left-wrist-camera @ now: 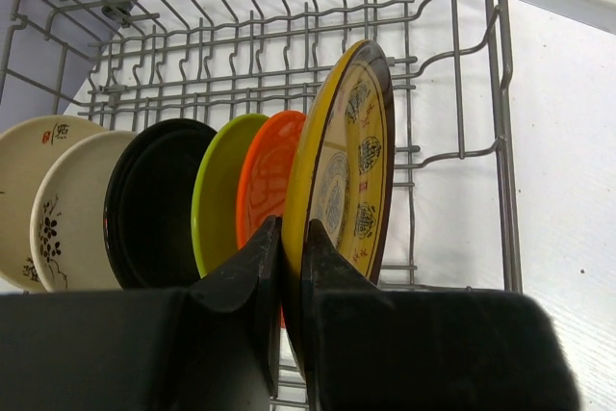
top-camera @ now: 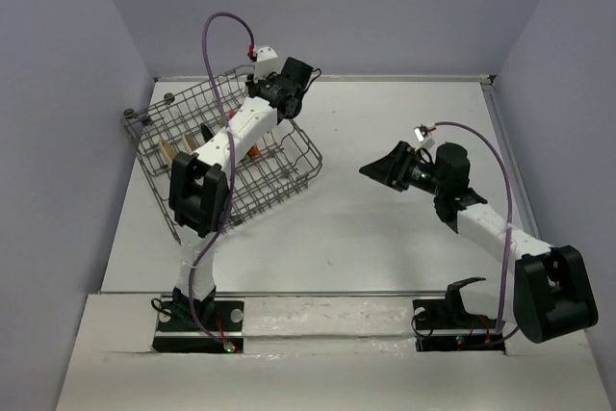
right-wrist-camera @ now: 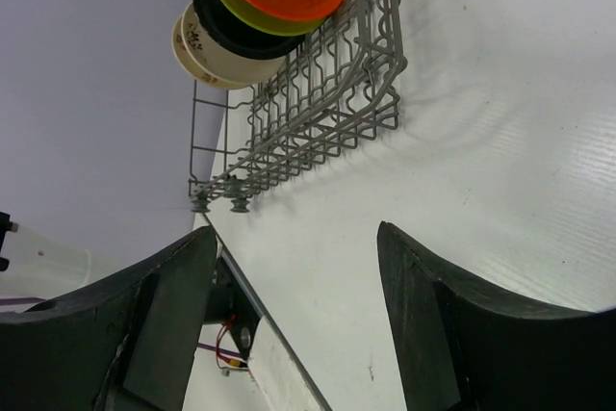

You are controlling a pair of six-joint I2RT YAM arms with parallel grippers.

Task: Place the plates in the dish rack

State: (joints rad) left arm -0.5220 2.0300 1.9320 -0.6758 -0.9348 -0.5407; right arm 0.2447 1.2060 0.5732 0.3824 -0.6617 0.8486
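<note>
The dish rack (top-camera: 294,175) sits on the table (top-camera: 385,238) and holds five of the six plates, each standing on edge between its wires in one row. Seen from the left wrist, the row runs from the rack's left side inward: two cream plates (left-wrist-camera: 72,209) with dark marks, a black plate (left-wrist-camera: 154,199), a lime green plate (left-wrist-camera: 221,180) and an orange plate (left-wrist-camera: 269,170), with the yellow patterned plate (left-wrist-camera: 351,161) held beyond them, nearest the rack's right wall. The left gripper (left-wrist-camera: 292,228) reaches into the rack, and its jaws are drawn almost together, pinching the upper rim of the yellow patterned plate. That plate leans a little toward the orange one beside it. The right gripper (top-camera: 380,168) hangs above the table well to the right of the rack, with its jaws spread wide and nothing between them; from its wrist camera the rack lies well ahead of its fingers.
</note>
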